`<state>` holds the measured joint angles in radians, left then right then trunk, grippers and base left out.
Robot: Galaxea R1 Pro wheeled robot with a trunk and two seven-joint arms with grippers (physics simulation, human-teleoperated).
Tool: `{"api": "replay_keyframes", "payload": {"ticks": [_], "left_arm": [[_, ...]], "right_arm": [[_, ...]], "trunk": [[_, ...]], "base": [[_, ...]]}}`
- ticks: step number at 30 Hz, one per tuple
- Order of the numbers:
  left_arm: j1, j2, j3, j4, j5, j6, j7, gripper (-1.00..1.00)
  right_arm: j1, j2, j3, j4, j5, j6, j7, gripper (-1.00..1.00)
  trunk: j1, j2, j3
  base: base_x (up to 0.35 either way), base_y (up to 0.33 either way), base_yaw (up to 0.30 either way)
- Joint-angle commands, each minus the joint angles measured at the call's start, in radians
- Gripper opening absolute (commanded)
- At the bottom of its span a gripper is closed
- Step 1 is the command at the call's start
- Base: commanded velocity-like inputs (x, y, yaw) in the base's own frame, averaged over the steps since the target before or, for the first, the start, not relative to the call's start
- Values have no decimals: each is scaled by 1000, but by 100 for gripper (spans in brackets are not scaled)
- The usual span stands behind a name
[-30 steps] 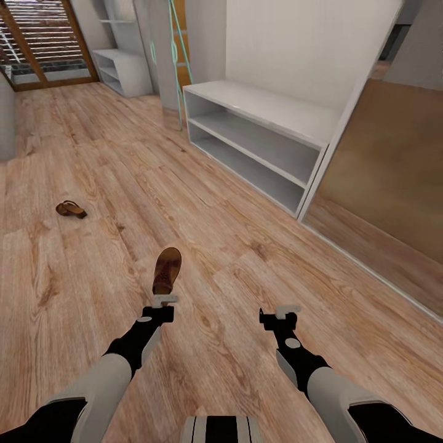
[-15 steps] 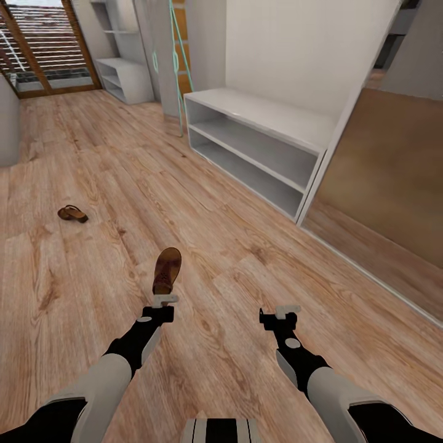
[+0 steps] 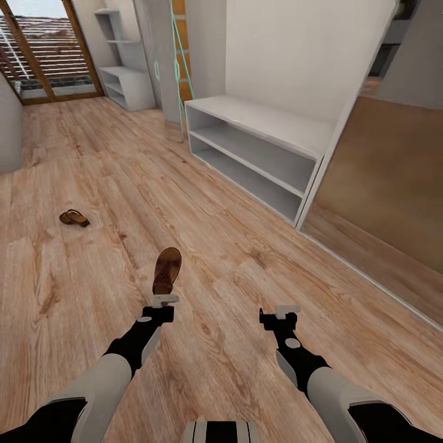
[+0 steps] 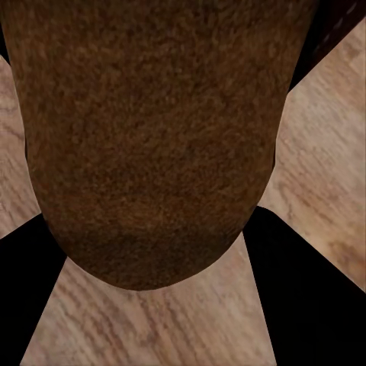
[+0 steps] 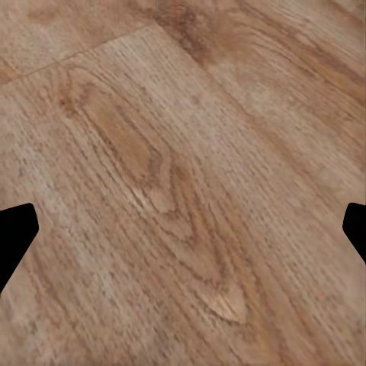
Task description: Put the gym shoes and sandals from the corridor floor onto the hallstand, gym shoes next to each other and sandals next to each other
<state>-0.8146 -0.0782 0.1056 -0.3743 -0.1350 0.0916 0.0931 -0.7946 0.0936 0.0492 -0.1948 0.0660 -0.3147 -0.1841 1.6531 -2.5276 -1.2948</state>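
My left gripper [image 3: 165, 299] is shut on a brown sandal [image 3: 167, 269], which sticks out ahead of the fingers above the corridor floor [image 3: 215, 246]. In the left wrist view the sandal's tan footbed [image 4: 152, 137] lies between the dark fingers [image 4: 305, 305]. The second sandal [image 3: 74, 218] lies on the floor far to the left. My right gripper [image 3: 287, 312] is open, with only wood planks [image 5: 183, 183] under it. The white hallstand [image 3: 264, 123] stands ahead on the right, its top and both shelf levels bare. The gym shoes are out of view.
A large brown sliding panel [image 3: 394, 184] lines the right wall beyond the hallstand. A second white shelf unit [image 3: 126, 86] and a slatted door [image 3: 43, 55] stand at the far end. A grey object [image 3: 9, 135] stands at the left edge.
The whole view has shifted down and slightly right, so the camera has tilted slightly up. Both arms hold their pose, the left still shut on the sandal.
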Motion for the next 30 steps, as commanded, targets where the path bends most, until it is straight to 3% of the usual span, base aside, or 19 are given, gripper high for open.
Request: {"api": "replay_keyframes", "payload": {"ticks": [1, 30], "left_arm": [[0, 0, 0, 0, 0, 0, -1, -100], [0, 0, 0, 0, 0, 0, -1, -100]], "right_arm": [[0, 0, 0, 0, 0, 0, 0, 100], [0, 0, 0, 0, 0, -1, 0, 100]], "trunk": [[0, 0, 2], [0, 0, 50]], "base": [[0, 0, 0], [0, 0, 0]]}}
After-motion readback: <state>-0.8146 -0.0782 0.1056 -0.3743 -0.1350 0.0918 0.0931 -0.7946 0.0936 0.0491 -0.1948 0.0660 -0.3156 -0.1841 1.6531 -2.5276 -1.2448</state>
